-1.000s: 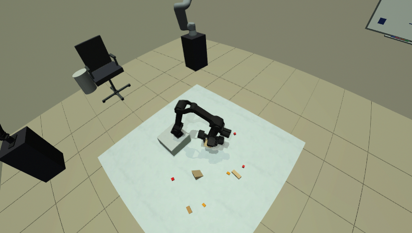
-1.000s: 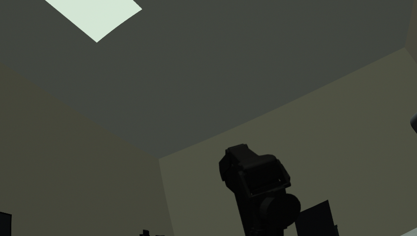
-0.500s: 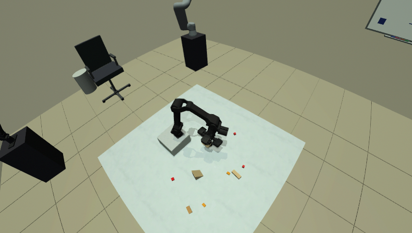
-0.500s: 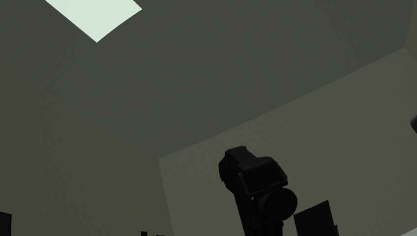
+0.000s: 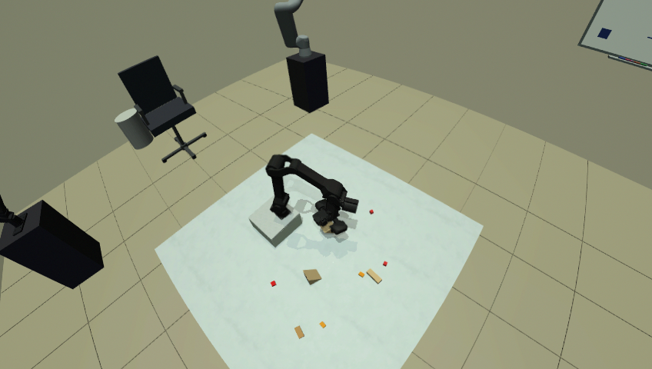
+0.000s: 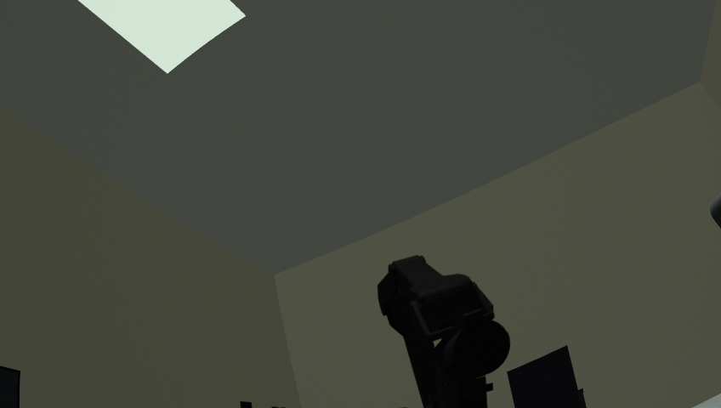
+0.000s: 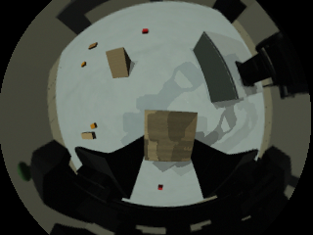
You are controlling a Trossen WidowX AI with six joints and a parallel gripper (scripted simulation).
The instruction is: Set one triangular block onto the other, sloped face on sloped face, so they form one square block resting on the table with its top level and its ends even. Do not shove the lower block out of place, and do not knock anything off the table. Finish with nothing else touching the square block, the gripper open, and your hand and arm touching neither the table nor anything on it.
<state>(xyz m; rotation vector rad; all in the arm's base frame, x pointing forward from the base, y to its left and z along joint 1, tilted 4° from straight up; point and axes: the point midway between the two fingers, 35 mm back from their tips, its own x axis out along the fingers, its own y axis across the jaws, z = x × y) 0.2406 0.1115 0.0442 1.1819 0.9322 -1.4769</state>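
Observation:
My gripper point(image 5: 328, 223) point(image 7: 167, 139) is shut on a triangular wooden block point(image 5: 327, 227) point(image 7: 170, 133), one finger on each side. In the wrist view a broad, shadow-mottled face of it shows; its sloped face cannot be told surely. Shadows on the table beneath suggest it hangs above the surface. The other triangular block point(image 5: 311, 275) point(image 7: 117, 63) rests on the pale table, apart from the gripper, toward the front in the top view and at the upper left in the wrist view. The exterior view shows only part of the arm, neither block.
The grey base box point(image 5: 270, 221) point(image 7: 213, 73) stands near the held block. A red cube point(image 5: 273, 283) point(image 7: 145, 30) lies beside the resting block. A tan plank point(image 5: 374, 276) point(image 7: 88, 135) has an orange piece point(image 5: 361, 274) point(image 7: 93, 125) beside it. A brown piece point(image 5: 299, 331) point(image 7: 93, 45) lies farther forward.

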